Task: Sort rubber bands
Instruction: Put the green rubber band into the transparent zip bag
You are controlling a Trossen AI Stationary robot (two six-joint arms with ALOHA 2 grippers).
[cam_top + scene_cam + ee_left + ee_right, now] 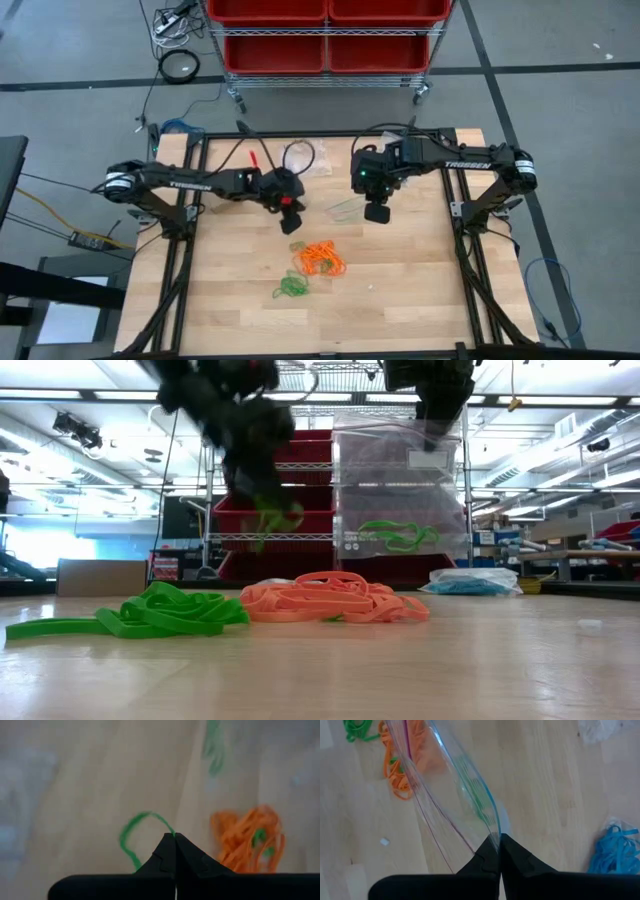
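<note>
An orange clump of rubber bands (320, 260) lies mid-table, with a green clump (291, 288) nearer the table's near edge. My left gripper (292, 215) hovers above the table, far of the orange clump, shut on a single green band (131, 834). My right gripper (377, 212), to its right, is shut on a clear plastic bag (400, 490) that hangs below it with green bands (395, 538) inside. Blue bands (615, 850) lie beside a second clear bag. My left gripper pinches one green rubber band (172, 834) between its shut fingertips, coming from above. The loop hangs slack below the fingers, lifted clear of the table (265, 515). My right gripper pinches the clear bag's top edge (493, 837) between its two fingers, from above. The bag hangs down below the fingers, lifted above the table.
Another clear bag (300, 158) lies near the table's far edge between the arms. A bag of blue bands (470, 582) sits on the table's right part. A wire shelf with red bins (325, 35) stands beyond the far edge. Bare wood shows toward the near edge.
</note>
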